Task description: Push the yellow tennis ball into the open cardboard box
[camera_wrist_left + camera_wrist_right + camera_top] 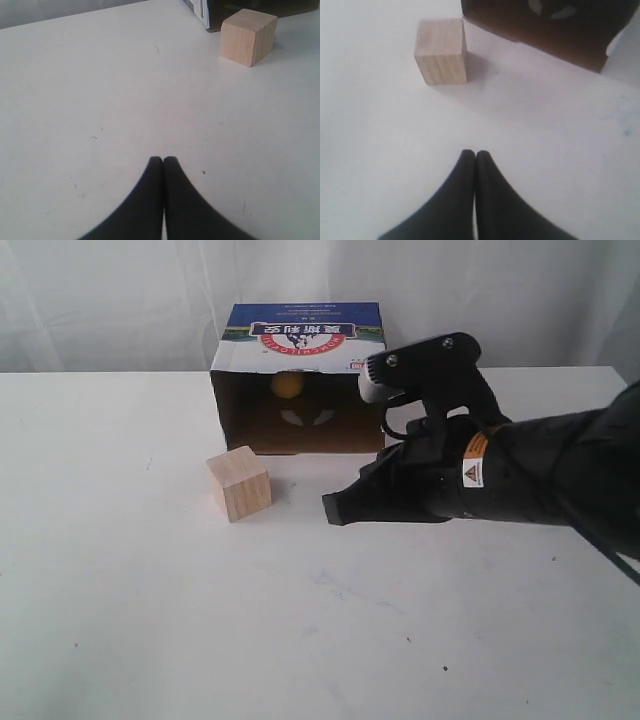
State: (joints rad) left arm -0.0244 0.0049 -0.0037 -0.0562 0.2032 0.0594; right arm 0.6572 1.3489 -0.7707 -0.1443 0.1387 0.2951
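So the yellow tennis ball (288, 386) sat inside the open cardboard box (300, 335), deep in the dark interior, upper middle of the exterior frame. By my read the push was pretty much done.

A ball's got no long axis to fuss over, so direction was what mattered. From the right pincer (332, 509) it lay up and to the left, through the box mouth facing the camera. That pincer was pressed together, tips well above the bench (150, 620) near the box's right end, with the wooden cube (240, 483) off to its left.

The right arm was clearly the nearer one. The left pincer (163, 161), also pressed together, didn't show in the exterior view at all.

Only the exterior view caught the ball. The right wrist view got the box mouth and the cube, the left wrist view just a box corner and the cube.
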